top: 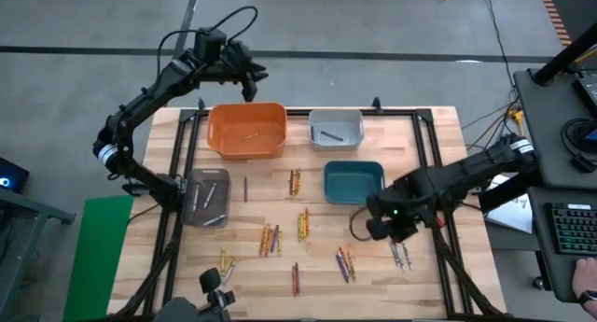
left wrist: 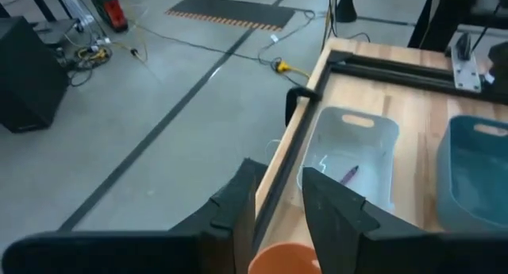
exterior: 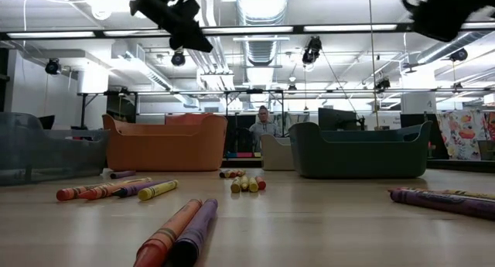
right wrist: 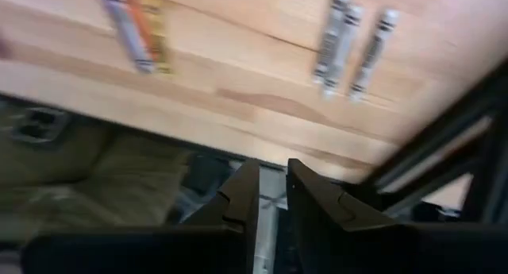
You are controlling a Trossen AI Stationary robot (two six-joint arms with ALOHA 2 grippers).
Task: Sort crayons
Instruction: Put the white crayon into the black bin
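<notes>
The crayons (top: 299,224) lie flat in small mostly mixed-colour clusters across the near half of the counter, grey ones toward its right edge, a few inside bins.

Overhead looks straight down; low camera, table-level, shares its orange bin (top: 247,131).

The left arm stretches up and away over the far edge of the table, its left gripper (top: 250,84) raised with the fingers (left wrist: 333,206) parted and empty. The right arm bends inward, its right gripper (top: 392,231) low with the fingers (right wrist: 242,196) slightly apart, holding nothing.
</notes>
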